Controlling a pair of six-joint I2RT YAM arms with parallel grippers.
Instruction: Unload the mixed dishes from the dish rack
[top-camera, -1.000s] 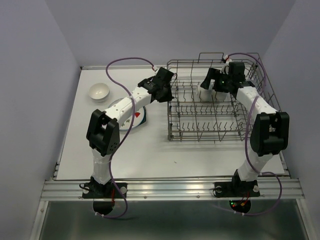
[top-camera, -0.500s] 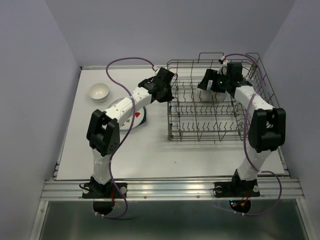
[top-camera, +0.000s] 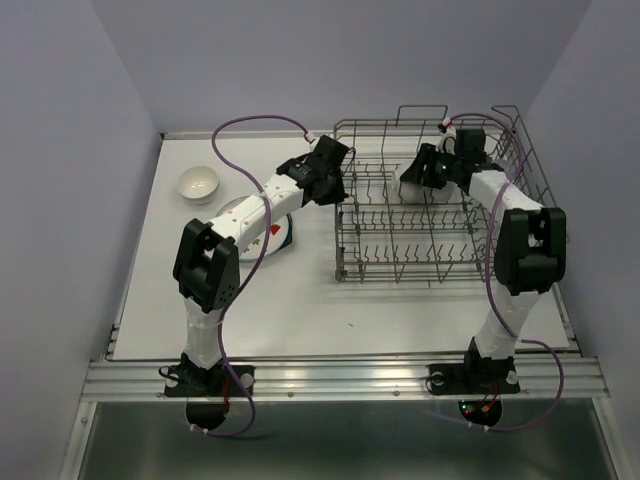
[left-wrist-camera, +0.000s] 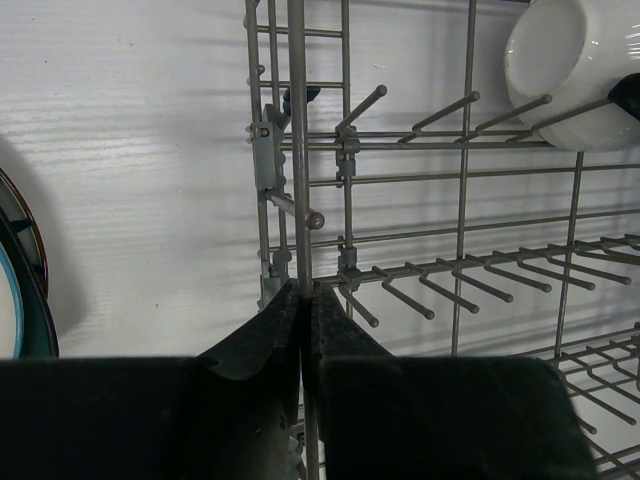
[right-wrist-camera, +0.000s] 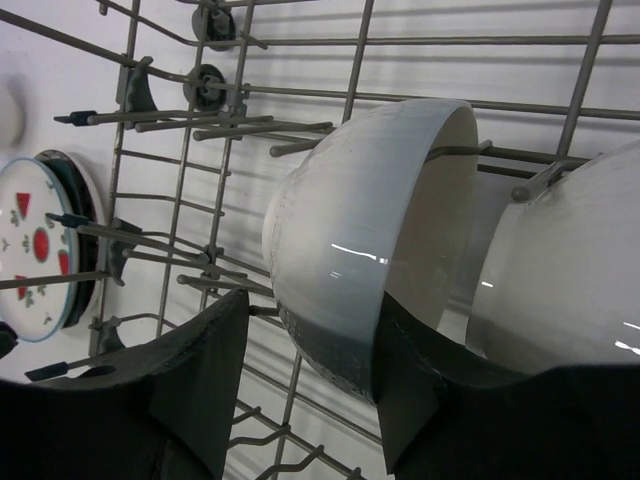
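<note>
Looking down from the top camera, we see the dish rack (top-camera: 400, 243) standing on the right half of the counter (top-camera: 290, 310), with taller wire loops rising at its far edge. Both arms reach into or against it.

On the left wrist view, the left fingers (left-wrist-camera: 255, 355) are pressed together with a single rim wire of the rack pinched between their tips. That wire runs straight up from the tips along the rack's left side. Rows of tines spread away to the right of it.

On the right wrist view, the right fingers (right-wrist-camera: 200, 375) straddle the wall of a small white bowl (right-wrist-camera: 340, 230). One finger lies outside the bowl and the other reaches inside past the rim, and they are still closing on it. This bowl is tipped on its side among the tines at the far part of the rack, its opening turned to the right in that view. A second bowl (right-wrist-camera: 570, 270) sits just beside it, nearly touching. We cannot tell whether the straddled bowl rests on the wires or hangs free of them.

Left of the rack, a strawberry plate (right-wrist-camera: 32, 250) lies flat on a dark teal plate (top-camera: 287, 238). Both are on the counter just beside the rack and partly hidden under the left arm. A third bowl (top-camera: 198, 184) stands upright near the far left of the counter, well apart from the rack.
</note>
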